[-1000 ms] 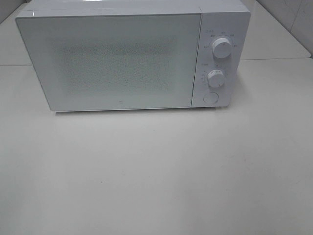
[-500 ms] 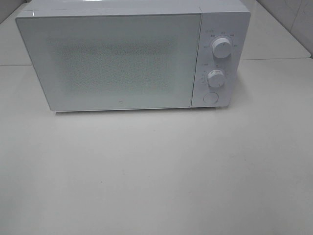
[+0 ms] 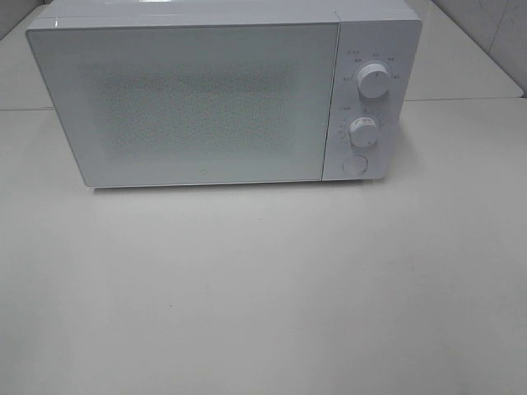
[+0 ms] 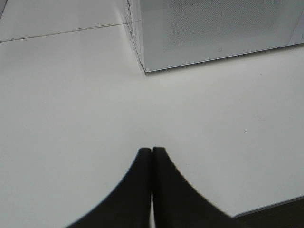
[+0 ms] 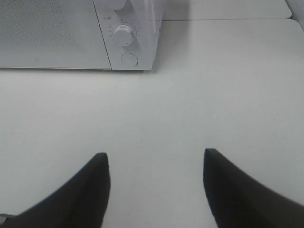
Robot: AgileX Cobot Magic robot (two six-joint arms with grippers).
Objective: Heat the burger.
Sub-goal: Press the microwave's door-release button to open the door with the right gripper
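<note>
Clenched on nothing at left gripper (image 4: 152,151), tips touching. Released wide at right gripper (image 5: 156,161), only bare table (image 5: 199,109) between fingers. Well ahead of both finger pairs: white microwave (image 3: 189,103), door shut, control panel (image 3: 366,107) on right fingers' side. Burger not visible, cannot tell where. No change versus earlier overhead frames.

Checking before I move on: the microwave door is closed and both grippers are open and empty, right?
Not quite: the left gripper is shut, with no gap between its tips, as the left wrist view shows. The right gripper is open and empty, and the microwave door is closed.
</note>
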